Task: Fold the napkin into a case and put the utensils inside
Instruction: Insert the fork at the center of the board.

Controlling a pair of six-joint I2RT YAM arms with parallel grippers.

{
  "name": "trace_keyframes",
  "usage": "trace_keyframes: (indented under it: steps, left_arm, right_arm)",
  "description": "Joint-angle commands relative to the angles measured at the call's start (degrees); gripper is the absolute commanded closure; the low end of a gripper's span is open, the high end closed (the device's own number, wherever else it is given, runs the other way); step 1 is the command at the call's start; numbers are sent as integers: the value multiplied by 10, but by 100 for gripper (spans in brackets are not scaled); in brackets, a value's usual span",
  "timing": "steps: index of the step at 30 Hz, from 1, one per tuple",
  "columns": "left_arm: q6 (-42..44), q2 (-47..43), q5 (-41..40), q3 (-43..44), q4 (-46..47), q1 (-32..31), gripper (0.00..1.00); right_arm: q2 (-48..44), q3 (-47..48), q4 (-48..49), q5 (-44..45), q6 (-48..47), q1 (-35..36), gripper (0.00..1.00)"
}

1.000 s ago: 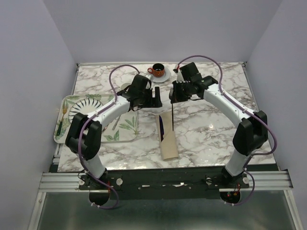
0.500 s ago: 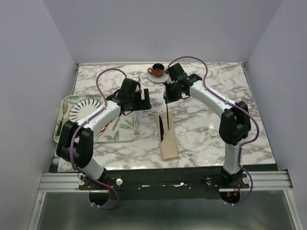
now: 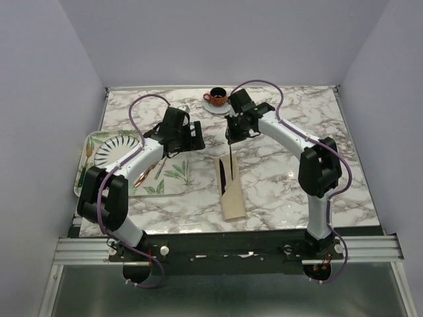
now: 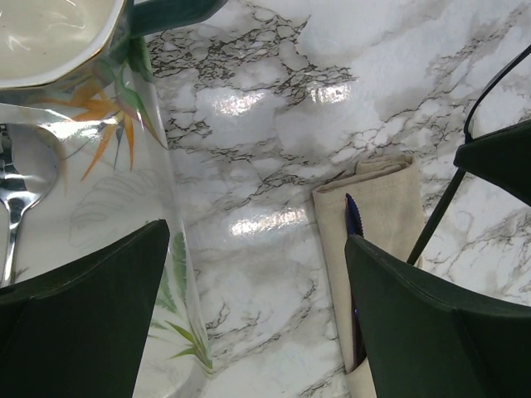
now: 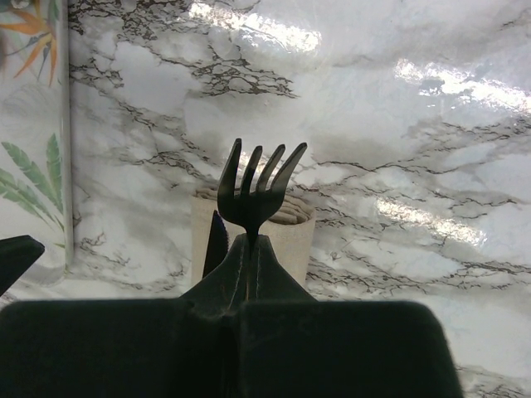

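Fork dangles from the right gripper over the far end of the case. Left wrist: the left gripper gapes empty left of the case, purple knife tucked inside. Right wrist: fingers clamped on the fork's handle.

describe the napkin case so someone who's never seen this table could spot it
On the marble table, look just right of the leaf-printed tray, in the near middle. The case is a narrow beige cloth pocket, the only cloth there, with a dark purple knife tucked in it.
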Motion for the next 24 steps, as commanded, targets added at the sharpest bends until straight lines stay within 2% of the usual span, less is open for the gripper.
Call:
trace_keyframes:
  steps: [1, 24]
  left_arm:
    - [-4, -7, 9, -15, 6, 5, 1]
    - [-26, -15, 11, -46, 19, 6, 1]
  right_arm:
    - [-3, -14, -8, -11, 10, 4, 99]
    - [-41, -93, -30, -70, 21, 17, 99]
